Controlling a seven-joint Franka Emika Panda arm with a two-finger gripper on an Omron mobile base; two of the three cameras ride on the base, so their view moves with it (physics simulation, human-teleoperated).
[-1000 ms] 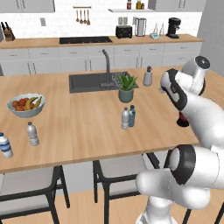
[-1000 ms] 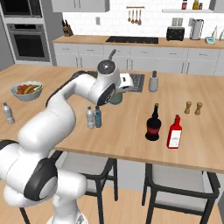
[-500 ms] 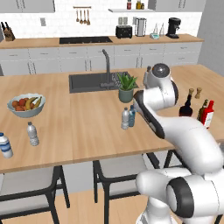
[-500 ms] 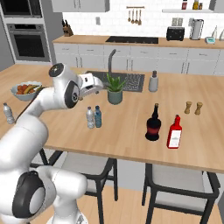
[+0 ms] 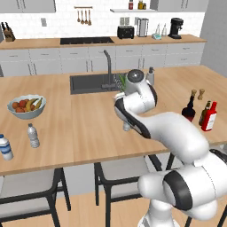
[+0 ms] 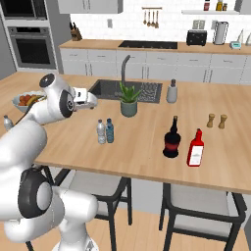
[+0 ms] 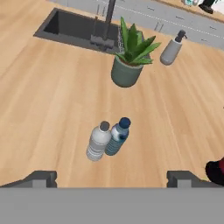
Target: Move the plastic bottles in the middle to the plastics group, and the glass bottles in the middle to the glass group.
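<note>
Two slim plastic bottles stand side by side in the middle of the island: a clear one [image 7: 98,141] [image 6: 101,132] with a dark grey cap and a blue-tinted one [image 7: 118,135] [image 6: 110,130] with a dark cap. My gripper [image 7: 113,179] [image 6: 91,100] hangs open and empty above them, a little to their left in the right base view. The black glass bottle [image 6: 171,138] [image 5: 189,107] with a red label stands at the right beside the red bottle [image 6: 195,148] [image 5: 209,116] and the brown bottle [image 5: 205,113]. At the island's left end stand a slim clear bottle [image 5: 32,135] and a stout blue-labelled bottle [image 5: 5,147].
A potted plant [image 7: 128,61] [image 6: 129,100] stands just behind the two middle bottles, with the sink [image 7: 74,27] and a soap dispenser [image 7: 171,49] beyond it. A fruit bowl [image 5: 26,105] sits at the left. Two wooden shakers [image 6: 211,120] stand behind the glass bottles.
My arm has swung left from the glass bottles at the right to above the two plastic bottles in the middle. The gripper has stayed open. No bottle has moved.
</note>
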